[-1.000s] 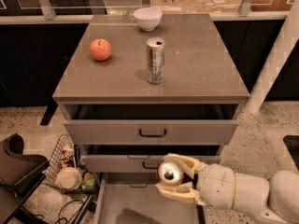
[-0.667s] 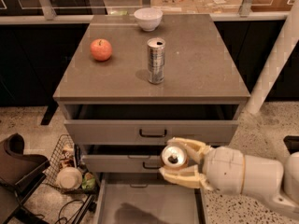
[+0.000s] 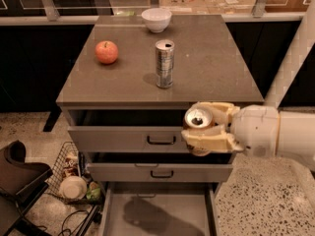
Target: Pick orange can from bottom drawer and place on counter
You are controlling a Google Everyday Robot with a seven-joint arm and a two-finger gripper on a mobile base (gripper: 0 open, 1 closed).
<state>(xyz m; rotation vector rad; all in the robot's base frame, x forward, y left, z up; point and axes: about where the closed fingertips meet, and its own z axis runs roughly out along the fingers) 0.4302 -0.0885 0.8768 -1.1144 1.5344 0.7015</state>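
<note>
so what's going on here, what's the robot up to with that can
The robot's tool is clamped on the orange can, holding it in front of the top drawer, just below the front edge of the counter. The bottom drawer is open underneath. The can is not yet on the counter, where a silver can, an apple and a white bowl sit.
</note>
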